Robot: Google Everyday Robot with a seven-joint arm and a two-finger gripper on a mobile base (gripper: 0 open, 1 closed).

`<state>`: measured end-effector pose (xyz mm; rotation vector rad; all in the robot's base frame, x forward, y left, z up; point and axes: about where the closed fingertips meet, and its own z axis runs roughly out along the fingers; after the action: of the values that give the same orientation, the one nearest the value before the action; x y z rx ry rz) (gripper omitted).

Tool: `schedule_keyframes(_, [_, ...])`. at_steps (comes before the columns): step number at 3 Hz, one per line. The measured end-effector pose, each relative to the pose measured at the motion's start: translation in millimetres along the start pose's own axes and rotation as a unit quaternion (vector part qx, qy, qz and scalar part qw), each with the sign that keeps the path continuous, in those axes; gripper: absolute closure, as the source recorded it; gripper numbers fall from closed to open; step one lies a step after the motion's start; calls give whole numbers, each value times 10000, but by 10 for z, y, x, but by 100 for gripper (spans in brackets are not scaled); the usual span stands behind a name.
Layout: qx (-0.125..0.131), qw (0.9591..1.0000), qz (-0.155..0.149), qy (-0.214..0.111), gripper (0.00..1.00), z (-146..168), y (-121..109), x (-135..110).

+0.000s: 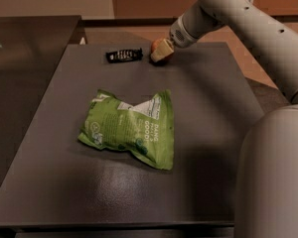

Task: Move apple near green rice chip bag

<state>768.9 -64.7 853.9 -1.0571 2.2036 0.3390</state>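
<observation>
Red apple (154,44) is sitting at your gripper (162,52) on the far worktop (213,108), jaws' grip unreadable; you are likely grasping, next carrying it toward the green rice chip bag (134,133).

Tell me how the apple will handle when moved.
Round, so the apple likely rolls if released on the flat table. Much smaller than the bag, it is probably light for the claw, which is at it near the table's far edge.
</observation>
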Motion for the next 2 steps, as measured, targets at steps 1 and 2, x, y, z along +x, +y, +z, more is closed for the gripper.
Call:
schedule_keyframes(1, [-9, 10000, -46, -61, 65, -93, 47, -18])
schedule_keyframes(2, [-145, 9998, -134, -82, 88, -209, 204, -35])
